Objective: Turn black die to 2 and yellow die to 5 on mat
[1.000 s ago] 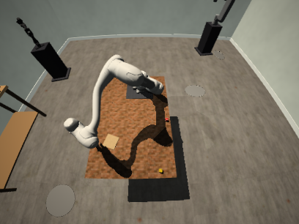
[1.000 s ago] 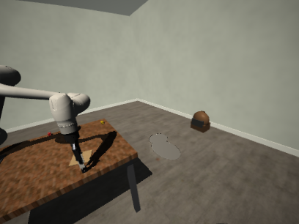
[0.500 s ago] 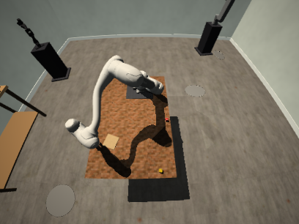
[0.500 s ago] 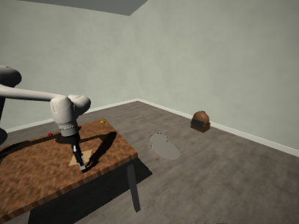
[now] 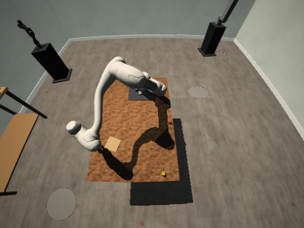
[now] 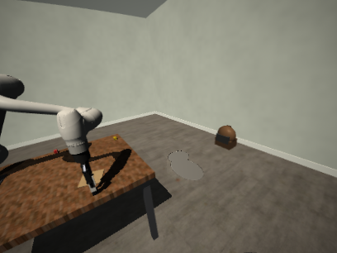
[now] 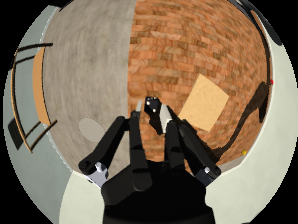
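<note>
A: Any writing, labels or brand names?
B: None readable on anything in the three views.
A: Numbers on the dice?
B: Black die (image 7: 151,104), wrist view: a few pale pips, too small and blurred for a sure count. Red die (image 5: 170,121) (image 6: 56,151) (image 7: 271,82) and yellow die (image 5: 163,173) (image 6: 116,138) (image 7: 244,152): specks of colour, no value readable.
A: Signs?
B: None readable.

From high beyond one short edge, my top view faces down over the whole desk (image 5: 127,115) (image 6: 45,186) (image 7: 165,40). My exterior view looks across a near corner; my close wrist view looks down the gripper (image 7: 151,108) (image 6: 93,191) beside a long edge. All three share the mat (image 5: 112,144) (image 6: 98,175) (image 7: 204,103).
</note>
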Robot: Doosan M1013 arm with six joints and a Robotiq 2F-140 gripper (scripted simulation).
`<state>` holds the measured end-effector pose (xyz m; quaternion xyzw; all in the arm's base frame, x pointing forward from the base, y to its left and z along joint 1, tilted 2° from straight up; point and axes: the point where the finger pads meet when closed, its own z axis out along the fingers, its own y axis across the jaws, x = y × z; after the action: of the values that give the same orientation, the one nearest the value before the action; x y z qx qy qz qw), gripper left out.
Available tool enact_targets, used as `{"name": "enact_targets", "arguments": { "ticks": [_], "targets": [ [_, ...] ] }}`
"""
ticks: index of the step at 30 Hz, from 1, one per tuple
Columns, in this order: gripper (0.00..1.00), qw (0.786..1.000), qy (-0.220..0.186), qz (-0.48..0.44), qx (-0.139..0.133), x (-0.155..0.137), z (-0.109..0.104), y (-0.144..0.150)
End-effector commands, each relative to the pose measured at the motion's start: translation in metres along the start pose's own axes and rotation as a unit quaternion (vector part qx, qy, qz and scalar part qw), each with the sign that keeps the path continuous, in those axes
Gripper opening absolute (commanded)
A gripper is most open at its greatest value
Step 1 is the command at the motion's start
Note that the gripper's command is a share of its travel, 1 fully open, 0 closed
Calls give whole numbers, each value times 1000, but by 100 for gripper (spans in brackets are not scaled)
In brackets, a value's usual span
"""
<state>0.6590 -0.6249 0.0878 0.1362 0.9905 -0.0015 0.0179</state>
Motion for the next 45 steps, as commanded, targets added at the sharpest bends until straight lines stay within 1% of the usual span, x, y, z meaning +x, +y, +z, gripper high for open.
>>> {"name": "enact_targets", "arguments": {
  "ticks": [1, 32, 40, 42, 45],
  "targets": [
    [35, 1000, 0, 0, 0, 0, 0, 0],
    [35, 1000, 0, 0, 0, 0, 0, 0],
    [35, 1000, 0, 0, 0, 0, 11, 0],
    [35, 1000, 0, 0, 0, 0, 11, 0],
    [35, 1000, 0, 0, 0, 0, 18, 0]
  ]
}}
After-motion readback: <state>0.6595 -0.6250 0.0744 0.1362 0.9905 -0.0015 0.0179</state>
